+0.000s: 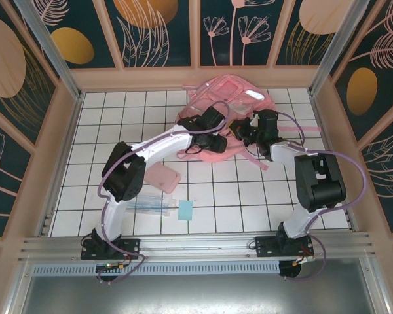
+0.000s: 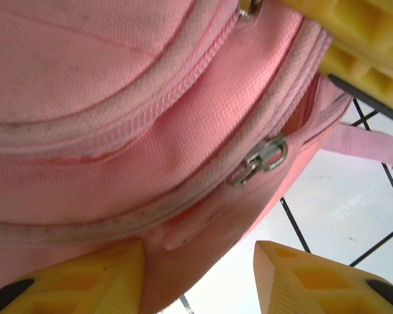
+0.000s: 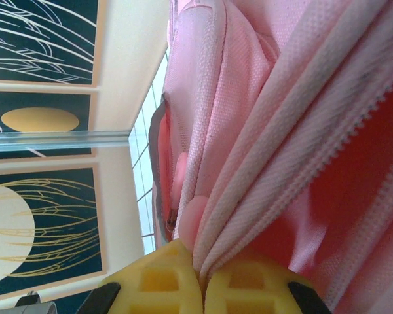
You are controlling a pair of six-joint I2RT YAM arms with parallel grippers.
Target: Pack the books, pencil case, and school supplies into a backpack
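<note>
One backpack (image 1: 229, 98) sits at the tabletop's (image 1: 249, 203) far edge. The right gripper (image 3: 200, 281) clamps its fabric and the left gripper (image 2: 196, 275) rests against it, jaws apart. Nearer lie one pencil case (image 1: 162, 176), one packet (image 1: 150, 204) and one pad (image 1: 185, 210).

The large pink cloth backpack (image 2: 105, 78) is coarsely woven and matt; its small metal zipper pull (image 2: 267, 157) is polished glossy.

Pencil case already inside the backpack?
No, the pencil case lies on the tiled table, apart from the backpack.
</note>
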